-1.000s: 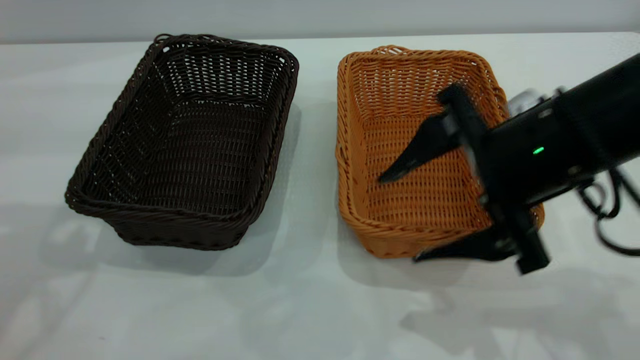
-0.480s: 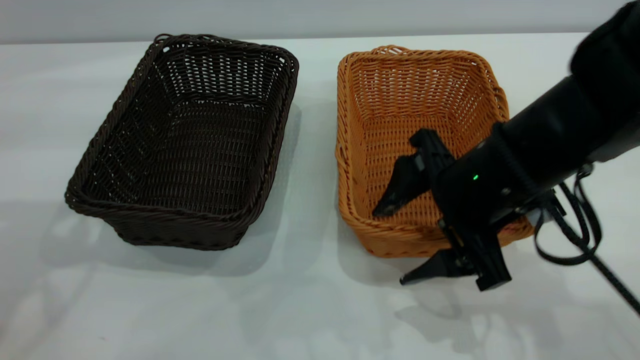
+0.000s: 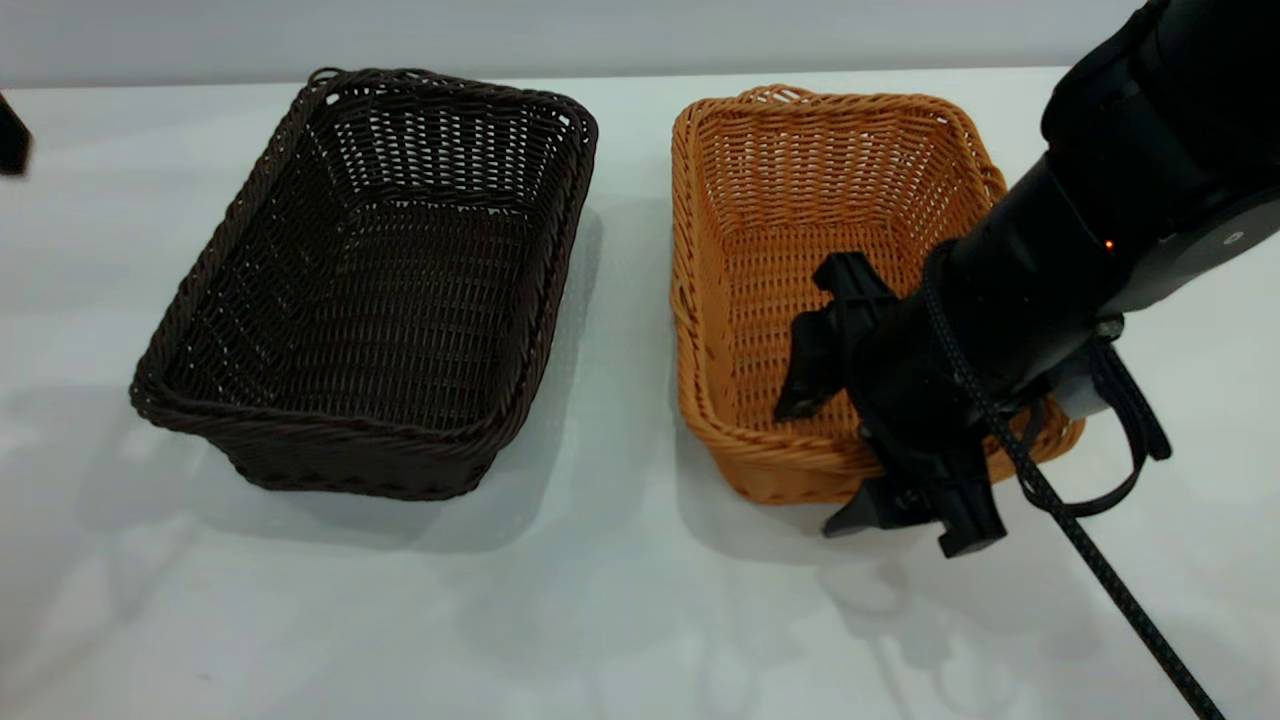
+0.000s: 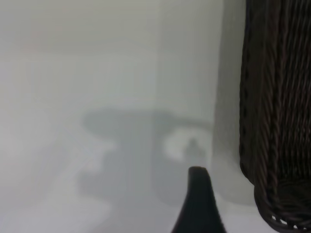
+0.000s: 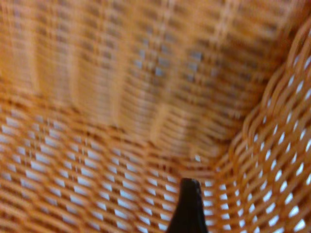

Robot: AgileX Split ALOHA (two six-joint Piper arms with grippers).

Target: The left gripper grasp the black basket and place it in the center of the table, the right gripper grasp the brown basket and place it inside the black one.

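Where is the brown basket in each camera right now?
Exterior view: brown basket right of centre, beside the black basket; right gripper straddles its near wall.
Left wrist view: not in it.
Right wrist view: fills the picture.
Shared landmark: the right gripper's inner finger inside the basket.

The right tool [image 3: 815, 465] hangs at the end of a black arm slanting down from the upper right, its two fingers spread apart, one finger [image 3: 805, 385] above the other. The left tool [image 3: 12, 135] shows only as a dark edge far off.
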